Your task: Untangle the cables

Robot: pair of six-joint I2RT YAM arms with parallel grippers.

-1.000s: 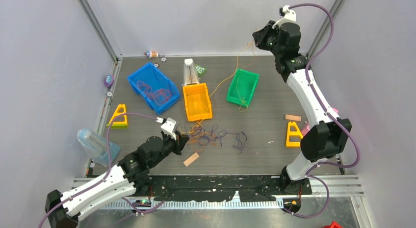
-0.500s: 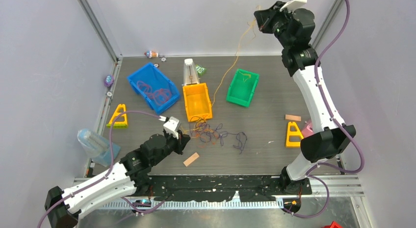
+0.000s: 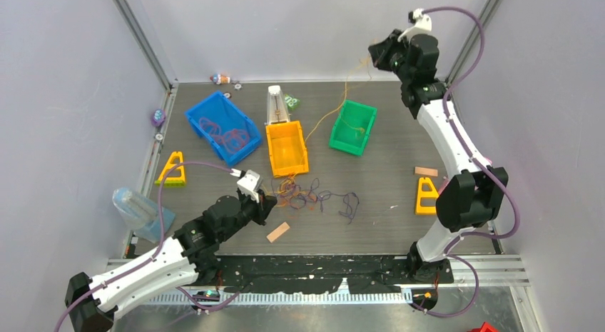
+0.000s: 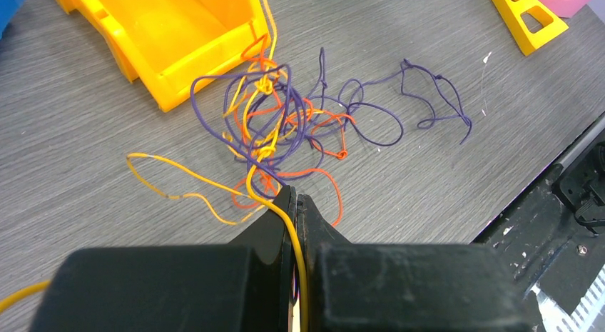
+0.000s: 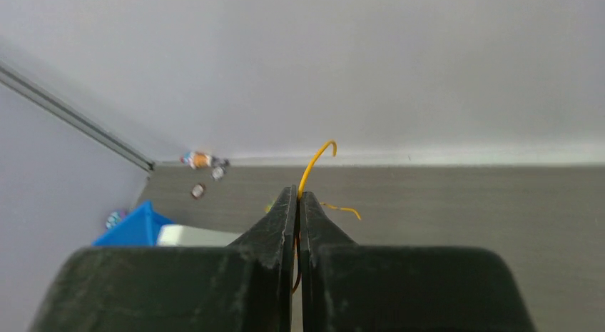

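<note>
A tangle of purple, orange and yellow cables (image 3: 314, 198) lies on the table in front of the yellow bin (image 3: 287, 149); it also shows in the left wrist view (image 4: 285, 125). My left gripper (image 3: 269, 200) sits low at the tangle's left edge, shut on a yellow cable (image 4: 251, 182) that runs between its jaws (image 4: 295, 200). My right gripper (image 3: 374, 55) is raised at the back, above the green bin (image 3: 352, 127), shut on a yellow cable (image 5: 316, 159). That strand (image 3: 328, 114) hangs down past the green bin toward the tangle.
A blue bin (image 3: 222, 127) holding red loops stands at the back left. Yellow triangular stands sit at the left (image 3: 173, 168) and right (image 3: 427, 195). A wooden block (image 3: 277, 232) lies near the front, another (image 3: 426, 171) at right. A clear bag (image 3: 139, 210) lies at the left edge.
My right gripper rose with the yellow cable half a second ago, then came back down to about its earlier height. The left gripper stayed put, shut on its cable.
</note>
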